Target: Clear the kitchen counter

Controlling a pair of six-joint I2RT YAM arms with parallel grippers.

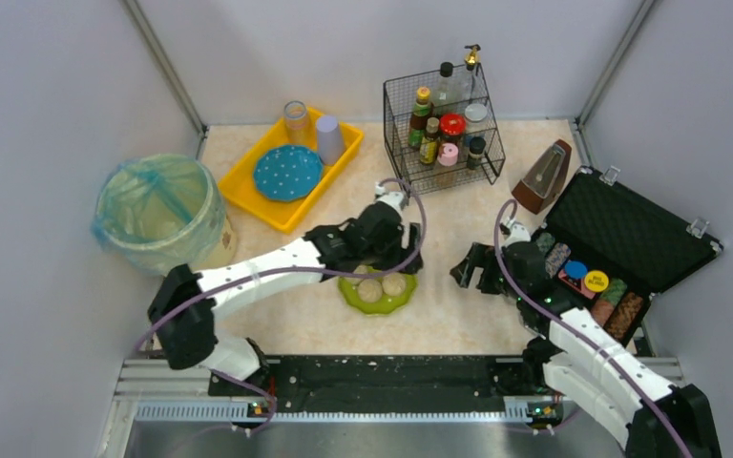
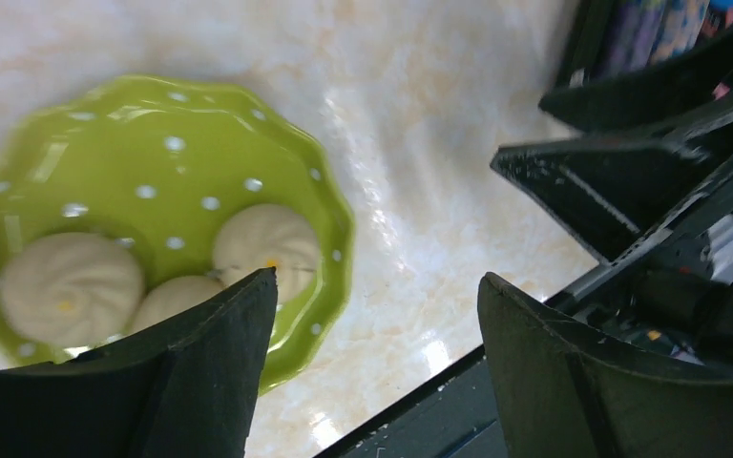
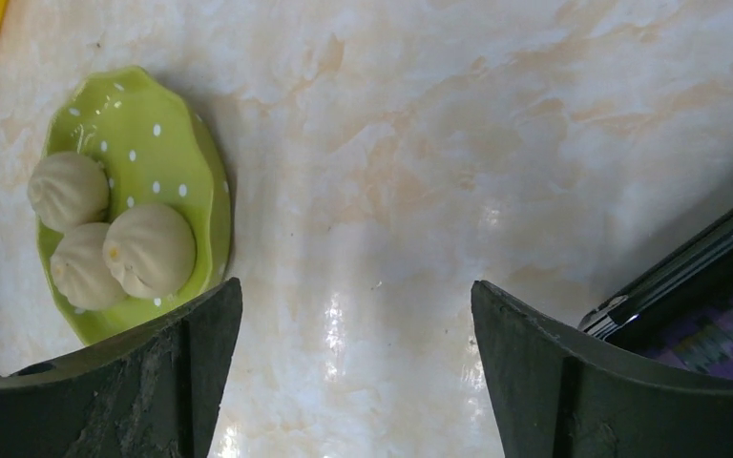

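A green dotted plate [image 1: 378, 298] with three white buns [image 1: 370, 290] sits on the beige kitchen counter [image 1: 439, 210] near the front middle. My left gripper [image 1: 403, 260] is open just above the plate's far right rim; in the left wrist view the plate [image 2: 153, 162] lies under its left finger and the buns [image 2: 72, 286] show. My right gripper [image 1: 465, 269] is open and empty over bare counter right of the plate; the right wrist view shows the plate [image 3: 167, 143] at the left with the buns [image 3: 150, 250].
A yellow tray [image 1: 248, 191] with a blue plate [image 1: 287, 172] and two cups stands at the back left. A bin with a blue bag [image 1: 157, 212] is at the left. A wire rack of bottles [image 1: 444, 129], a metronome [image 1: 544, 178] and an open black case [image 1: 630, 234] stand at the right.
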